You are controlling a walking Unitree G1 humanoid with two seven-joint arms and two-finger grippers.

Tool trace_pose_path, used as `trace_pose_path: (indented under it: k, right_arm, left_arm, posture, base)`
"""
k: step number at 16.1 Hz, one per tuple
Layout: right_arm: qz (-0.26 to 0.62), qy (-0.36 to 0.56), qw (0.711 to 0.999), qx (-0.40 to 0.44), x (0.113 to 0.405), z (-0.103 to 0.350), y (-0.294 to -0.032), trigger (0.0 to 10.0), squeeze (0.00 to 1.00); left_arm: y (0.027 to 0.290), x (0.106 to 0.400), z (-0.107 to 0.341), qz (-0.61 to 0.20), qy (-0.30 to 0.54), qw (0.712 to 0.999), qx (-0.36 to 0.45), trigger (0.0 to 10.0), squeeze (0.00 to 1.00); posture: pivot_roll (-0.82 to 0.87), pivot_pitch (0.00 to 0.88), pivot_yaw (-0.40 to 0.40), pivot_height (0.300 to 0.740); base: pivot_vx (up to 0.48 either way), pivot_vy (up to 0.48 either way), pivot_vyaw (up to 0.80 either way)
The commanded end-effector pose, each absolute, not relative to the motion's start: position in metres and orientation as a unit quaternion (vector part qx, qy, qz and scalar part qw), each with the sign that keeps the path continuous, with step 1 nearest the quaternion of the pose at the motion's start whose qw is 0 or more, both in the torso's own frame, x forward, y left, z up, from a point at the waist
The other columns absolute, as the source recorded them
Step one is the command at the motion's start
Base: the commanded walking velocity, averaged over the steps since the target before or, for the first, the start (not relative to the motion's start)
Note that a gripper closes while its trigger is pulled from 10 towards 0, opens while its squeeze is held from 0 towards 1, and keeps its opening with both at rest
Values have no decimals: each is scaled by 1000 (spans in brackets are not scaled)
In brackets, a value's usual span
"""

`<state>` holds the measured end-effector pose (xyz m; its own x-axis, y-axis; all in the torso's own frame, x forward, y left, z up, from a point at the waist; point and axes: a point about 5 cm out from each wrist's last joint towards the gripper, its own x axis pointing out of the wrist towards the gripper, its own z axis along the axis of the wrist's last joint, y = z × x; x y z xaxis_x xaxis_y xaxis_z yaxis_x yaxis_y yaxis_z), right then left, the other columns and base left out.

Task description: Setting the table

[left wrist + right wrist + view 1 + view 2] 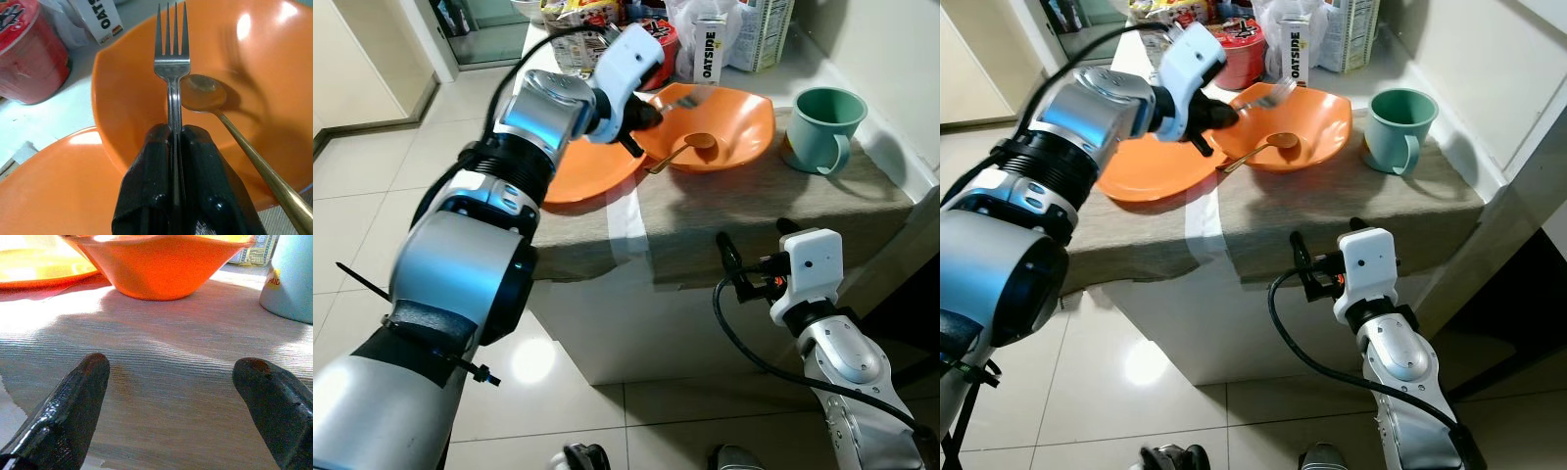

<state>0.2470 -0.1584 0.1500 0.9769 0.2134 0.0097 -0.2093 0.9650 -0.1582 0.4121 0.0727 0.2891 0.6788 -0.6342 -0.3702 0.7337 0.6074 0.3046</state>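
Over the near rim of the deep orange bowl point(724, 122), the left gripper point(175, 142) has its two black fingers pressed together on the handle of a silver metal fork point(170, 54), whose tines reach out level above the bowl's hollow. Just beside the fork, a gold-coloured metal spoon point(203, 95) lies inside the bowl with its head on the bottom and its long handle slanting up over the rim toward the table edge. The bowl sits on a beige woven cloth point(754, 211) that covers the white table and hangs over its front edge. Touching the bowl on the robot's left is a flat orange plate point(592, 171), partly hidden by the silver left arm. To the right of the bowl, near but apart, a pale green mug point(822, 127) stands upright with its handle turned toward the front. Behind the bowl stand a red round tub point(29, 56) with a printed lid, a white carton point(707, 49) printed with dark letters, and a clear plastic bag. The right gripper point(173, 382) hovers low at the table's front edge, its fingers spread wide with nothing between them, pointing across the cloth toward the bowl. The floor below is of pale glossy tiles point(372, 176).
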Motion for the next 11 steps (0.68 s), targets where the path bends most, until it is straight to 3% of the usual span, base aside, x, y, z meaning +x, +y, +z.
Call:
trace_pose_path:
  k: [1, 5, 6, 7, 9, 10, 11]
  right_arm:
    - [111, -17, 991, -79, 248, 151, -155, 10000, 0]
    - [112, -17, 991, -77, 247, 150, -153, 10000, 0]
    - [111, -18, 991, -77, 247, 150, -153, 10000, 0]
    - [111, -18, 991, -76, 247, 150, -153, 10000, 0]
    - [110, -18, 991, -76, 248, 150, -152, 10000, 0]
    - [109, -19, 991, -75, 247, 150, -152, 10000, 0]
    - [109, -19, 991, -75, 247, 150, -152, 10000, 0]
  left_arm:
    - [73, 412, 290, -389, 112, 883, 238, 0, 0]
    - [69, 411, 283, -391, 117, 873, 267, 235, 0]
    - [68, 411, 283, -390, 116, 872, 271, 3176, 0]
    - [67, 412, 285, -386, 112, 873, 276, 10000, 47]
    - [67, 412, 288, -383, 107, 872, 284, 10000, 557]
    - [66, 412, 288, -384, 108, 870, 288, 10000, 710]
    - [66, 412, 288, -385, 107, 870, 289, 10000, 1000]
  posture:
    - [-296, 97, 146, 740]
    - [-297, 99, 154, 740]
    - [-298, 99, 155, 740]
    - [-299, 97, 159, 740]
    - [-300, 97, 161, 740]
    - [-300, 97, 162, 740]
    - [-300, 97, 162, 740]
  base:
    - [0, 0, 0]
    - [0, 0, 0]
    - [0, 0, 0]
    - [0, 0, 0]
    - [0, 0, 0]
    - [0, 0, 0]
    - [0, 0, 0]
